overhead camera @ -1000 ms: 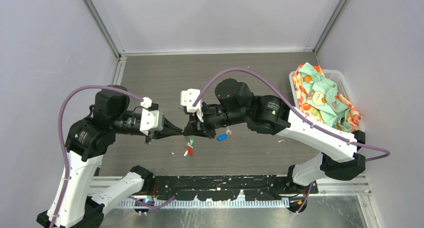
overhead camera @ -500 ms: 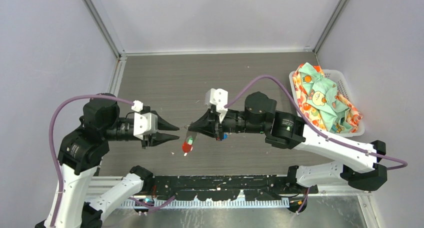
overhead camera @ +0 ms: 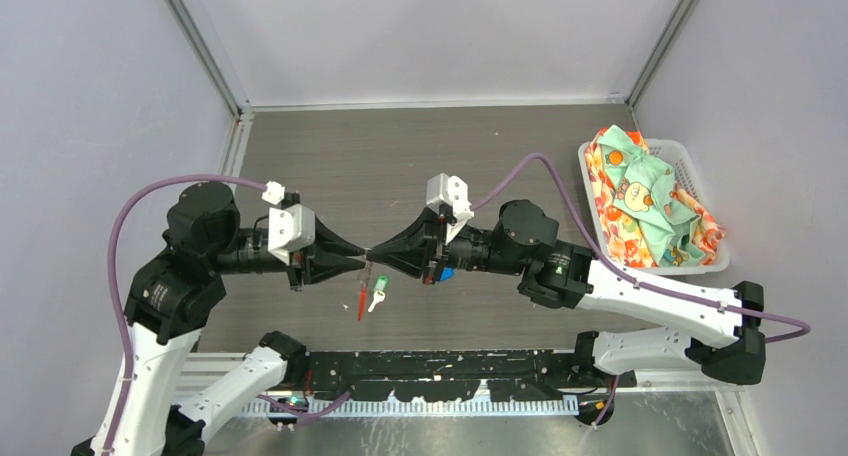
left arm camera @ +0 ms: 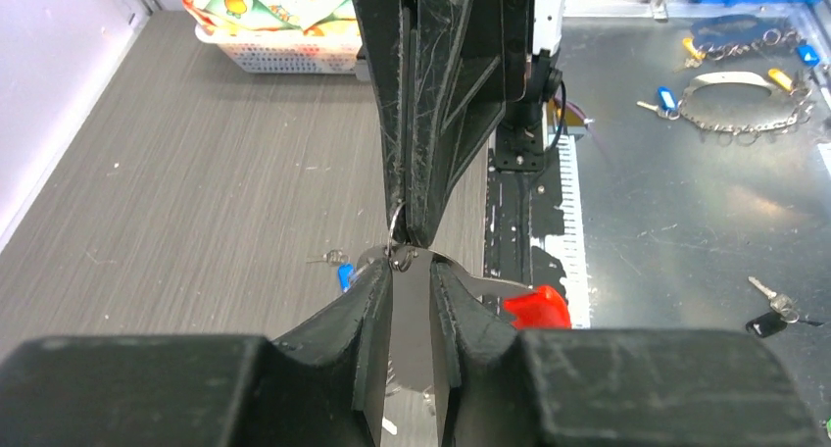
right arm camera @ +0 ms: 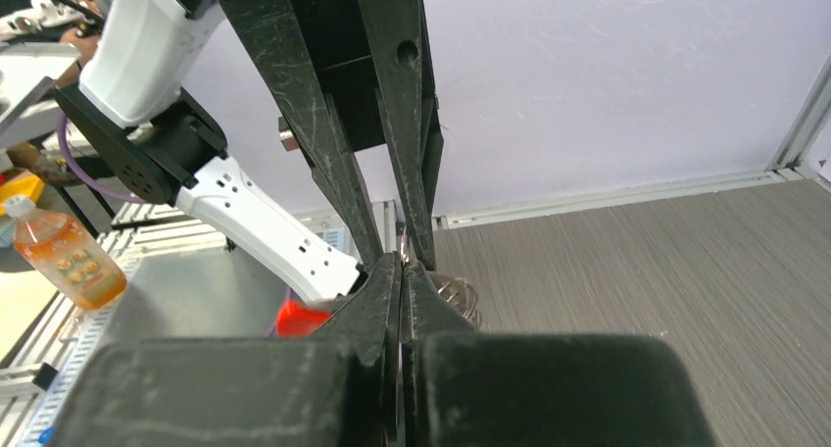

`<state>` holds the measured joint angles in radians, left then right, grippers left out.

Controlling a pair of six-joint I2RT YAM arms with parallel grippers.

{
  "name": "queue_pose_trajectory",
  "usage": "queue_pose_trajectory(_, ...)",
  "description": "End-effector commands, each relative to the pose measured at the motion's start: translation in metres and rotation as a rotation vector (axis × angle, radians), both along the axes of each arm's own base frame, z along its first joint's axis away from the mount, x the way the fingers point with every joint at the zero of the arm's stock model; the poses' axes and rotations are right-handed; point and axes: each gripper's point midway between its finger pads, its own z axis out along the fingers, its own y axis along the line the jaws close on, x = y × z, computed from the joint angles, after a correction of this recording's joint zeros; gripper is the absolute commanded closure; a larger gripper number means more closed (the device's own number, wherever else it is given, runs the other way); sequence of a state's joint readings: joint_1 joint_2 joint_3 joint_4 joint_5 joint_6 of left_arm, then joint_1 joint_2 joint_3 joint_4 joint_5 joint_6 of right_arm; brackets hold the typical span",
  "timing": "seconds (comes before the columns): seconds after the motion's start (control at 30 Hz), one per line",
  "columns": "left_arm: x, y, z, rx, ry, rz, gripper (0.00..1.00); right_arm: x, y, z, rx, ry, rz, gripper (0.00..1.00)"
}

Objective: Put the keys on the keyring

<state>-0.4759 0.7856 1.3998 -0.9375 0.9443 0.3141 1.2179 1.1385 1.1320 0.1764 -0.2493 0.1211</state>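
keyring: hangs below my two meeting tips, above the table, red loop lowest
green key: just beside the loop
right gripper: my fingers pinch its chain tight
left gripper: my fingers are narrowly apart at the chain; I cannot tell whether they grip

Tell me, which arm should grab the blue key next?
Left, probably. The right gripper is shut, busy pinching the keyring. The left gripper has its jaws apart and looks freer, though the blue key lies beneath the right one.
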Motion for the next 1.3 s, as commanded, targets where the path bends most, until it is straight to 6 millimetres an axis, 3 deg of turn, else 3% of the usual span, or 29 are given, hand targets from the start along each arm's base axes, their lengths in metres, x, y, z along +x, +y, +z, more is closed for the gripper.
queue_pose_trajectory(0.0,-0.010,-0.006,0.017,-0.068,0.017,-0.051,0.78,-0.006,-0.012,0.046,0.173,-0.022,0.008,0.99)
queue_pose_trajectory(0.13,-0.010,-0.006,0.016,-0.066,0.027,-0.053,0.81,-0.007,-0.010,0.044,0.178,-0.019,0.018,0.99)
queue_pose_trajectory(0.37,-0.008,-0.007,0.018,-0.073,0.031,-0.048,0.99,-0.008,-0.007,0.035,0.162,-0.007,0.028,0.99)
queue_pose_trajectory(0.47,-0.006,-0.007,0.015,-0.066,0.037,-0.043,1.00,-0.010,-0.007,0.032,0.144,0.000,0.043,0.97)
queue_pose_trajectory(0.53,-0.006,-0.007,0.012,-0.054,0.047,-0.042,1.00,-0.012,-0.008,0.031,0.112,0.004,0.050,0.88)
queue_pose_trajectory(0.63,-0.003,-0.005,0.001,-0.014,0.061,-0.033,1.00,-0.011,-0.012,0.027,0.004,-0.005,0.038,0.63)
queue_pose_trajectory(0.77,0.002,-0.002,-0.017,0.073,0.111,-0.027,1.00,-0.006,-0.021,0.022,-0.179,-0.039,0.029,0.50)
queue_pose_trajectory(0.93,0.002,-0.002,-0.021,0.126,0.145,-0.050,1.00,-0.005,-0.026,0.014,-0.347,-0.073,0.065,0.50)
queue_pose_trajectory(1.07,0.001,0.000,-0.019,0.137,0.117,-0.066,1.00,-0.004,-0.023,0.004,-0.433,-0.069,0.119,0.59)
queue_pose_trajectory(1.27,-0.004,0.002,-0.023,0.168,0.099,-0.093,1.00,0.000,-0.016,-0.006,-0.482,-0.091,0.139,0.60)
